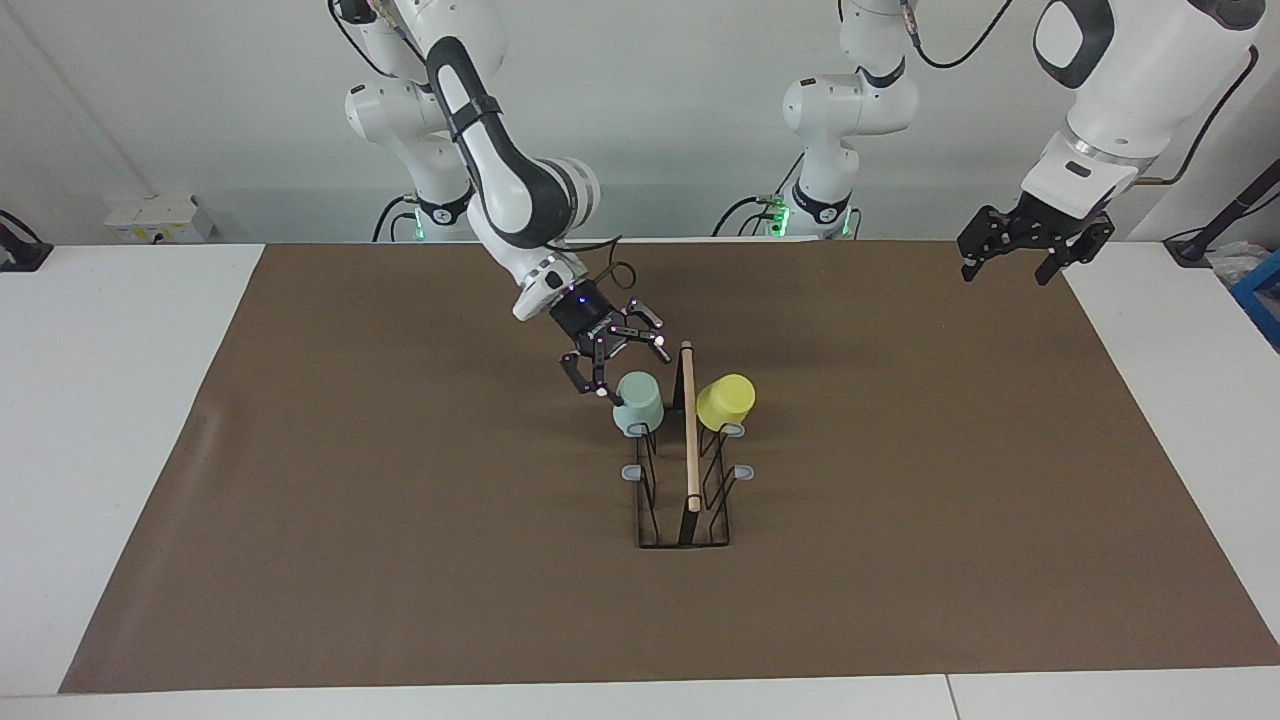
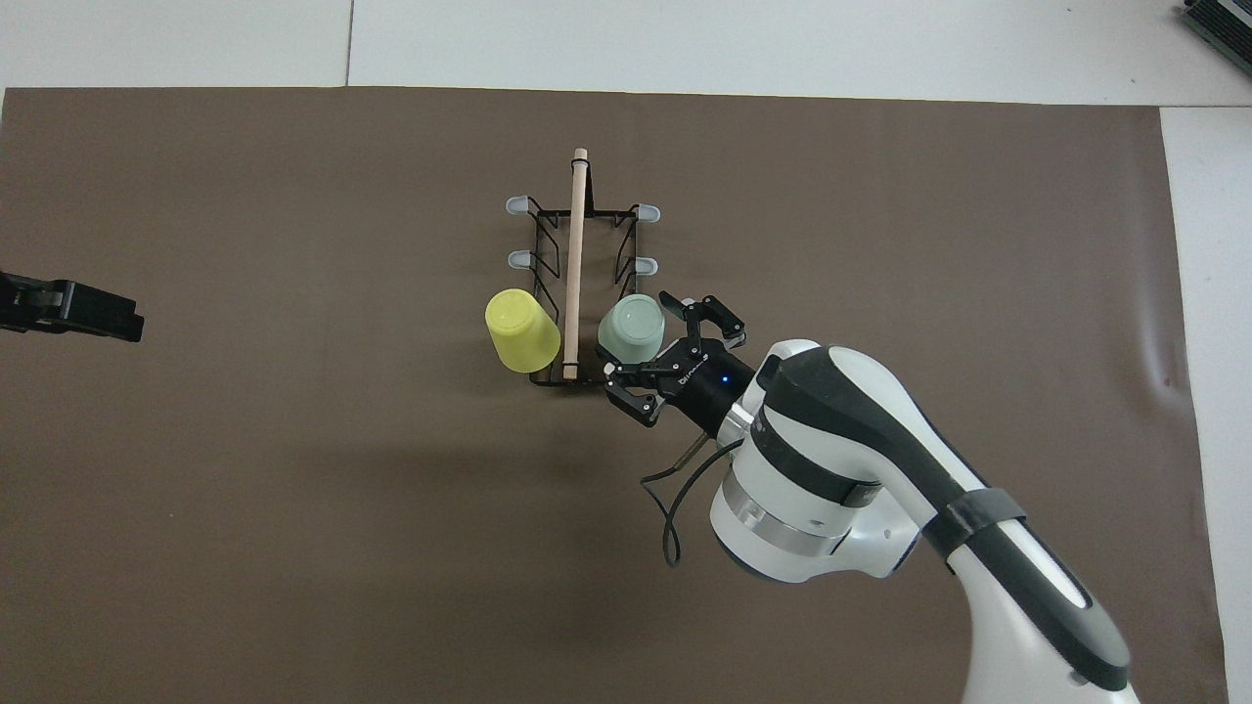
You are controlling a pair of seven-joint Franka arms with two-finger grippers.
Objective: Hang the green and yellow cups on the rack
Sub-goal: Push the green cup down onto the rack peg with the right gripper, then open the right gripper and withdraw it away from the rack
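Note:
The rack (image 1: 690,440), black wire with a wooden rod on top, stands mid-mat; it also shows in the overhead view (image 2: 575,244). The mint green cup (image 1: 638,402) hangs mouth-down on the peg nearest the robots on the right arm's side, also seen from overhead (image 2: 631,328). The yellow cup (image 1: 726,402) hangs on the matching peg on the left arm's side, seen from overhead too (image 2: 521,330). My right gripper (image 1: 630,370) is open, its fingers spread close around the green cup's base. My left gripper (image 1: 1005,270) is open and waits raised at the left arm's end.
Several grey-tipped pegs (image 1: 744,472) farther from the robots carry nothing. The brown mat (image 1: 400,520) covers the table. A blue bin (image 1: 1262,295) sits at the table's edge at the left arm's end. A cable (image 2: 675,508) loops below the right wrist.

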